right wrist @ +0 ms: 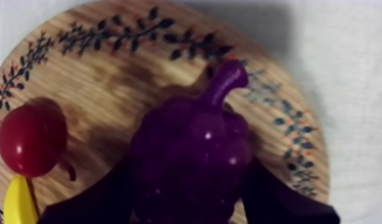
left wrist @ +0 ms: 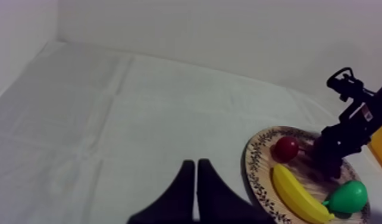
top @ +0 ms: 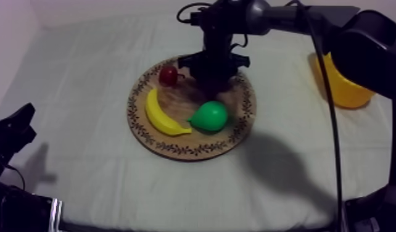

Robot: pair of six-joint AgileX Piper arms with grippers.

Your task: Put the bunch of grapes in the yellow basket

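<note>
Pinching the bunch of grapes on the wooden board is the right pincer; left pincer sits pressed together.

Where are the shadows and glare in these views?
Top view: the right arm casts a broad dark shadow on the cloth beside the wooden board, nearer the camera; a smaller one lies by the left arm. Right wrist view: small glints on the bunch of grapes, whose shadow darkens the board. Left wrist view: soft even light, no glare.
</note>
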